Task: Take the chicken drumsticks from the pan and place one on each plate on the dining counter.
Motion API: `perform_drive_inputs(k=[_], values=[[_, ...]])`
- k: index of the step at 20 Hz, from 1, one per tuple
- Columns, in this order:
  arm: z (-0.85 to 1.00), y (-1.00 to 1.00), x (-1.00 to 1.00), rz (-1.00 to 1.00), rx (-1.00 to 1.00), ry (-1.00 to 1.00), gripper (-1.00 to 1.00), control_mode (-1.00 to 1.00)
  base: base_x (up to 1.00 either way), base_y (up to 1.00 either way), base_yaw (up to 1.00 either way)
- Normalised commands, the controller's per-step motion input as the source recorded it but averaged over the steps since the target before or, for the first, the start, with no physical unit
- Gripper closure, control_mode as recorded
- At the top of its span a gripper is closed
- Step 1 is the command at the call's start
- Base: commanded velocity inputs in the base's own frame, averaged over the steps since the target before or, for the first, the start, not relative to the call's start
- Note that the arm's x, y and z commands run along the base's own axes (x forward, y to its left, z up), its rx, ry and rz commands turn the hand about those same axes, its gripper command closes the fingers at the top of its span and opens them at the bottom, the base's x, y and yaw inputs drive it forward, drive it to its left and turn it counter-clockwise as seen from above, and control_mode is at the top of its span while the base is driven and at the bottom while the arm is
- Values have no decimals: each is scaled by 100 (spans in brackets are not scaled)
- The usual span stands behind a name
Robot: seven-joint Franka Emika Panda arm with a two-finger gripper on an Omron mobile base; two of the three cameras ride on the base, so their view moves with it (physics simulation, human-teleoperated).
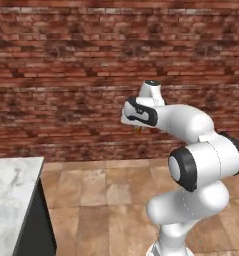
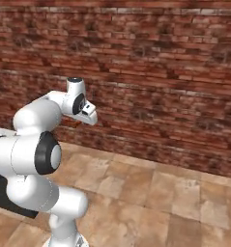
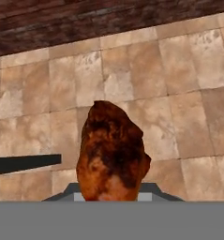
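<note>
While the arm hangs over tiled floor (image 3: 188, 93), the claw (image 3: 112, 197) grips a chicken drumstick (image 3: 112, 152). Brick wall (image 1: 66, 75) stands ahead.

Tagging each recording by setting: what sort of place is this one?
Probably a rendered kitchen or dining room: red brick wall, tan tiled floor, a marble counter corner, and a roasted drumstick in the gripper.

Drumstick (image 3: 112, 152) in the hand (image 3: 112, 194), above floor (image 3: 179, 93).
</note>
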Motion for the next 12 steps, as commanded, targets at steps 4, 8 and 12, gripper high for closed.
perform_drive_inputs(k=[4,8,12], values=[[0,0,0,0,0,0,100,100,90,-11,55],[0,0,0,0,0,0,100,100,83,-17,58],[0,0,0,0,0,0,100,100,76,-24,56]])
